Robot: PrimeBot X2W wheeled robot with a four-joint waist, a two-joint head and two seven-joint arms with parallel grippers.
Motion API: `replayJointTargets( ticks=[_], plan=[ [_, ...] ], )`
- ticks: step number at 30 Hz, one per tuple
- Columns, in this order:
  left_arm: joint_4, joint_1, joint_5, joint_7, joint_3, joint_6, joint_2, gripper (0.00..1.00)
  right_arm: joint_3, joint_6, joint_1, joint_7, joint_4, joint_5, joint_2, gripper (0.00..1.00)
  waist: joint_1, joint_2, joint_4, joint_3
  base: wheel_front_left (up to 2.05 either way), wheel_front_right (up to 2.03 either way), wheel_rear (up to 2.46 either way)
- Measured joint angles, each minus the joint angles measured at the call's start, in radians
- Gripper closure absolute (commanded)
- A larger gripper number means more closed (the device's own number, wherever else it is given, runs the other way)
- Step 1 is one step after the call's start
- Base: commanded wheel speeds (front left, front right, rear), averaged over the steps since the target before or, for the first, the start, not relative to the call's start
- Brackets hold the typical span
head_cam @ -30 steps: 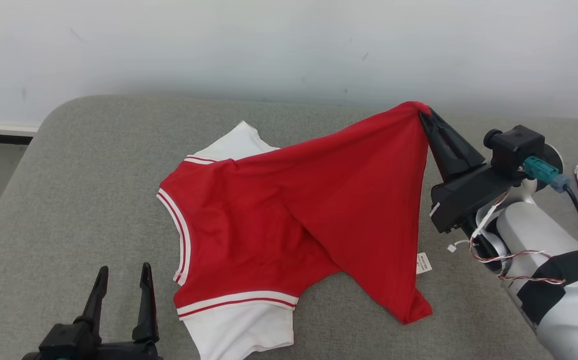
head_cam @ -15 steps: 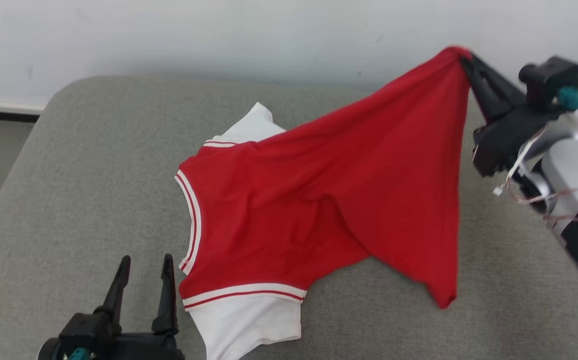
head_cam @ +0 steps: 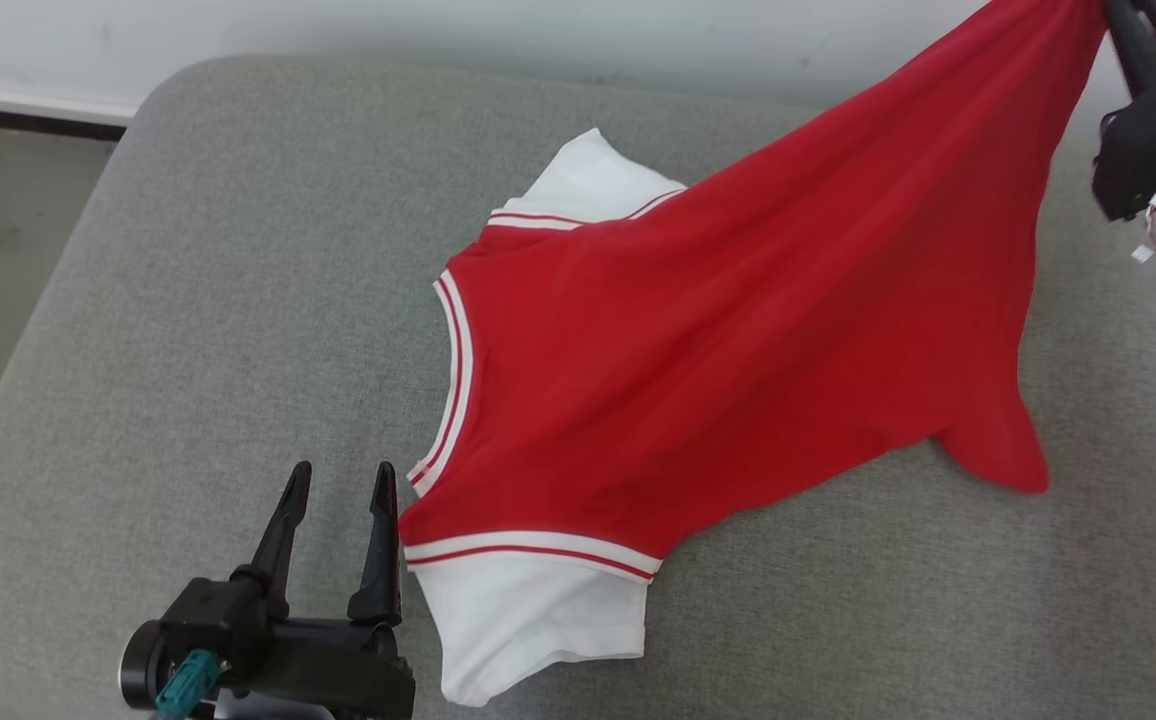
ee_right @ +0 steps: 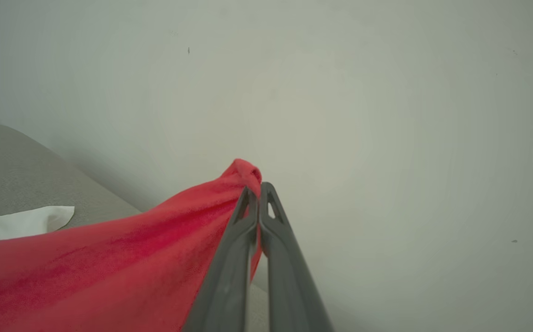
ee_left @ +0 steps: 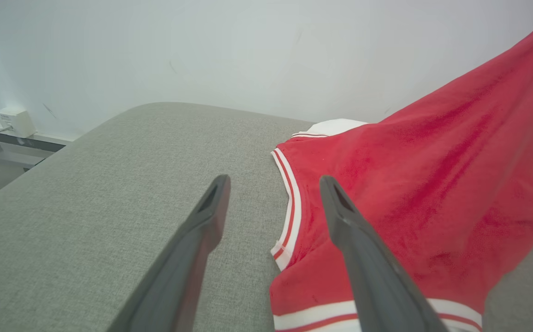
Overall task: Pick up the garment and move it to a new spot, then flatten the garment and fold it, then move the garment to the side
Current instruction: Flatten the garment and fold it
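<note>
Black left gripper [head_cam: 344, 468] — tapered fingers [head_cam: 278, 530], teal plug [head_cam: 183, 680]

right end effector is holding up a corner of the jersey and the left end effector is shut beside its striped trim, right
No, the left end effector is open, its fingers spread apart, as the left wrist view shows. The rest holds: it sits beside the striped trim of the jersey, and the right end effector holds up a corner.
</note>
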State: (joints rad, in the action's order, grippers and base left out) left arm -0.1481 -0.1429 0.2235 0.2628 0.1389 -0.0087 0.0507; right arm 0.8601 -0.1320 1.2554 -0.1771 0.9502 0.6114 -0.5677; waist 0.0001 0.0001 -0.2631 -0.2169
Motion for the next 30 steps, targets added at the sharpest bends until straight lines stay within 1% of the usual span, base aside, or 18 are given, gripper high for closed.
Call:
replayJointTargets(
  ticks=[5, 6, 7, 8, 9, 14, 17, 20, 22, 24, 30],
  plan=[
    [-0.003, -0.014, 0.006, 0.000, 0.010, 0.007, 0.000, 0.00, 0.018, 0.000, 0.049, -0.033, 0.089, -0.009, 0.006, 1.00, 0.0000, 0.0000, -0.017, -0.029, 0.00, 0.00, 0.00],
    [-0.003, -0.017, 0.007, 0.000, 0.013, 0.008, 0.000, 0.00, 0.021, 0.000, 0.053, -0.037, 0.104, -0.009, 0.010, 0.67, 0.0000, 0.0000, -0.019, -0.033, 0.00, 0.00, 0.00],
    [-0.004, -0.019, 0.007, 0.000, 0.016, 0.009, 0.000, 0.00, 0.024, 0.000, 0.058, -0.044, 0.118, -0.009, 0.012, 0.27, 0.0000, 0.0001, -0.020, -0.037, 0.00, 0.00, 0.00],
    [-0.005, -0.020, 0.008, 0.000, 0.018, 0.009, 0.000, 0.00, 0.027, 0.000, 0.064, -0.049, 0.132, -0.013, 0.015, 0.27, 0.0001, 0.0000, -0.022, -0.040, 0.00, 0.00, 0.00],
    [-0.006, -0.021, 0.009, 0.000, 0.020, 0.009, 0.000, 0.00, 0.030, 0.000, 0.070, -0.053, 0.144, -0.015, 0.017, 0.00, 0.0000, 0.0000, -0.022, -0.043, 0.00, 0.00, 0.00],
    [-0.012, -0.032, 0.009, 0.000, 0.017, 0.010, 0.000, 0.00, 0.028, 0.000, 0.093, -0.076, 0.185, -0.027, 0.028, 0.00, 0.0000, 0.0000, -0.010, -0.041, 0.00, 0.00, 0.00],
    [-0.012, -0.031, 0.002, 0.000, 0.010, 0.009, 0.000, 0.00, 0.006, 0.000, 0.098, -0.081, 0.176, -0.032, 0.025, 0.00, -0.0001, 0.0000, 0.000, -0.030, 0.00, 0.00, 0.00],
    [-0.010, -0.027, -0.007, 0.000, -0.005, 0.008, 0.000, 0.00, -0.054, 0.000, 0.085, -0.085, 0.089, -0.031, 0.011, 0.00, -0.0001, -0.0001, 0.015, -0.015, 0.00, 0.00, 0.00],
    [-0.008, -0.014, -0.013, 0.000, -0.021, 0.007, 0.000, 0.00, -0.105, 0.000, 0.038, -0.087, 0.024, -0.032, -0.005, 0.00, -0.0002, -0.0001, 0.028, -0.003, 0.00, 0.00, 0.00],
    [-0.007, -0.003, -0.028, 0.000, -0.041, 0.000, 0.000, 0.00, -0.159, 0.000, -0.033, -0.087, -0.039, -0.043, -0.019, 0.00, -0.0002, 0.0000, 0.043, 0.009, 0.00, 0.00, 0.00],
    [0.016, 0.040, -0.057, 0.000, -0.102, -0.009, 0.000, 0.00, -0.337, 0.000, -0.268, -0.087, -0.230, -0.088, -0.031, 0.00, -0.0003, -0.0001, 0.100, 0.047, 0.00, 0.00, 0.00]
  ],
)
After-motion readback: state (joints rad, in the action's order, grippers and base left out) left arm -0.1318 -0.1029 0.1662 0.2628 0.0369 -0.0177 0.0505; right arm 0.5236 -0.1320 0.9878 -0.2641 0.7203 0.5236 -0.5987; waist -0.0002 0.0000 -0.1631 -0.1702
